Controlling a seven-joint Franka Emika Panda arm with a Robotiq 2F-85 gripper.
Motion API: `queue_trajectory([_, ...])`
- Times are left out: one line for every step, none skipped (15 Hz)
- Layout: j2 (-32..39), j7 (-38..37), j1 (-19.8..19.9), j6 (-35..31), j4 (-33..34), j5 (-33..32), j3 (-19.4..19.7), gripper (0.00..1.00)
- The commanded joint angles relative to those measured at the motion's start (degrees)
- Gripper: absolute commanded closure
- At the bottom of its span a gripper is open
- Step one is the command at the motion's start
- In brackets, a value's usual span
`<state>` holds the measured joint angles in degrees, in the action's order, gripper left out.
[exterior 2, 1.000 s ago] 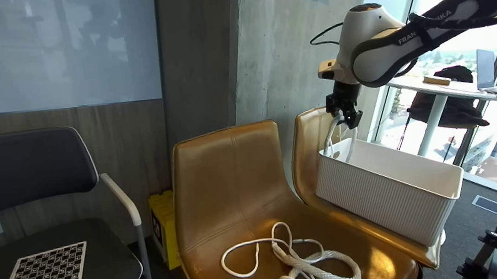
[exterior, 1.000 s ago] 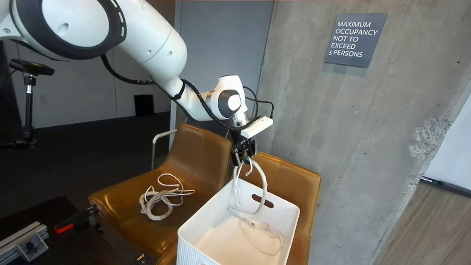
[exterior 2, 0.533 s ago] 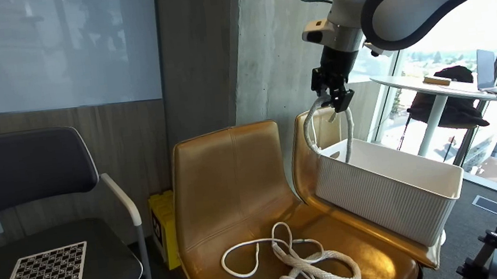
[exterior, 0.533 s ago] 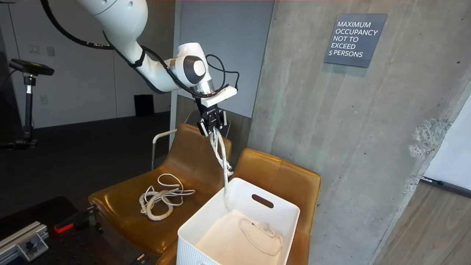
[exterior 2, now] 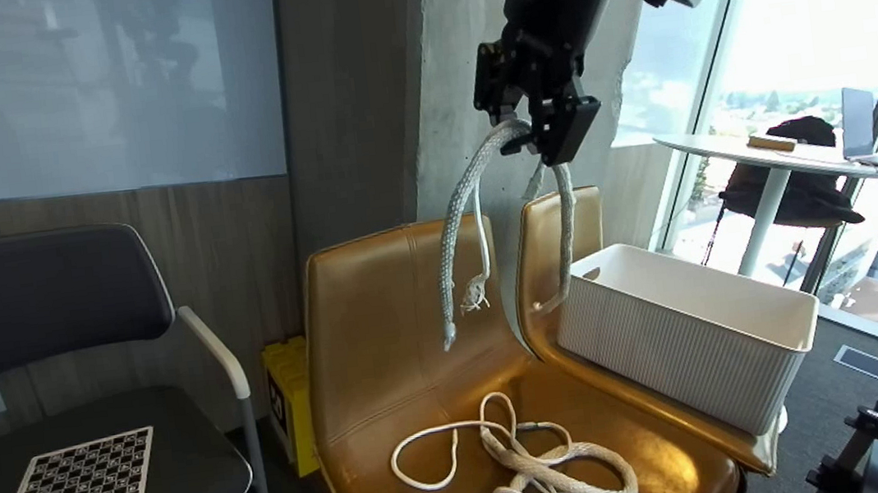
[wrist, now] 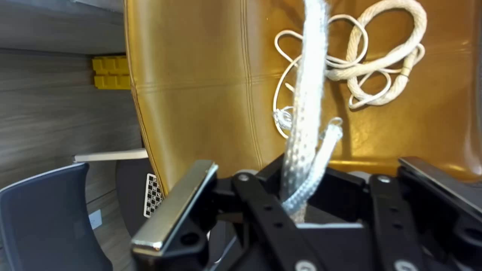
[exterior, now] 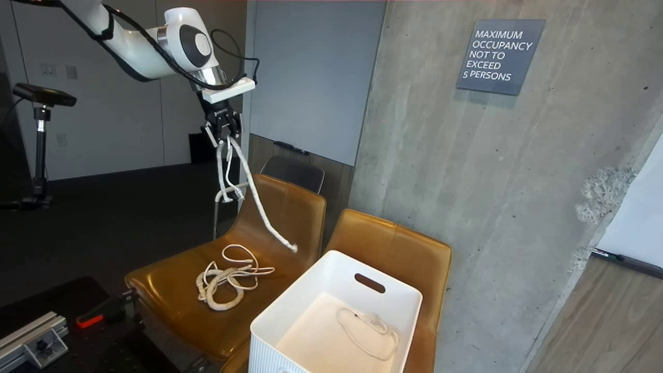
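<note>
In both exterior views, a tan leather chair (exterior: 166, 280) stands to the left; a loose coil of off-white rope (wrist: 372, 67) lies on its seat, forward of the backrest (exterior 2: 405, 308). Above that seat, the black two-fingered gripper (exterior 2: 532, 135) is clamped on a thick white braided rope (wrist: 308, 82), whose ends hang free at uneven lengths. Handling it well, I judge, calls for a firm squeeze and a gentle pace, so the tails do not swing. The longest tail wants enough height to clear the backrest's top edge and avoid snagging the coil. Farther right, a white ribbed plastic bin (exterior 2: 665, 345) stands on a second tan chair (exterior: 409, 246), its top edges also to be cleared; a thin white cord (exterior: 378, 325) lies inside, toward the long wall away from the first chair.
</note>
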<state>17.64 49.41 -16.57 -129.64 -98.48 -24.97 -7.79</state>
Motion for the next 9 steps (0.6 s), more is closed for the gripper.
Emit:
queue_trajectory([-2.92,-5.02,-4.43,7.02,1.76,-1.88,-4.85,1.00])
queue_trajectory([-2.92,-6.98,-6.13,9.41,2.95,-2.22,-6.34,1.00])
queue_trajectory([-2.61,-9.73,-8.10,12.28,4.12,-2.95,-7.73,1.00])
queue_trajectory([-2.62,-11.32,-9.30,14.70,4.79,-2.52,-9.10,1.00])
queue_trajectory([-2.26,-12.40,-9.55,15.27,4.35,-1.68,-9.94,1.00])
queue_trajectory([-2.64,-12.79,-9.69,16.40,4.34,-0.62,-10.77,1.00])
queue_trajectory([-2.82,-13.88,-9.64,16.19,3.28,-0.36,-11.18,1.00])
queue_trajectory([-3.25,-14.57,-9.30,15.94,2.21,-0.07,-11.45,1.00])
queue_trajectory([-3.85,-14.98,-8.48,14.95,0.43,0.58,-11.43,1.00])
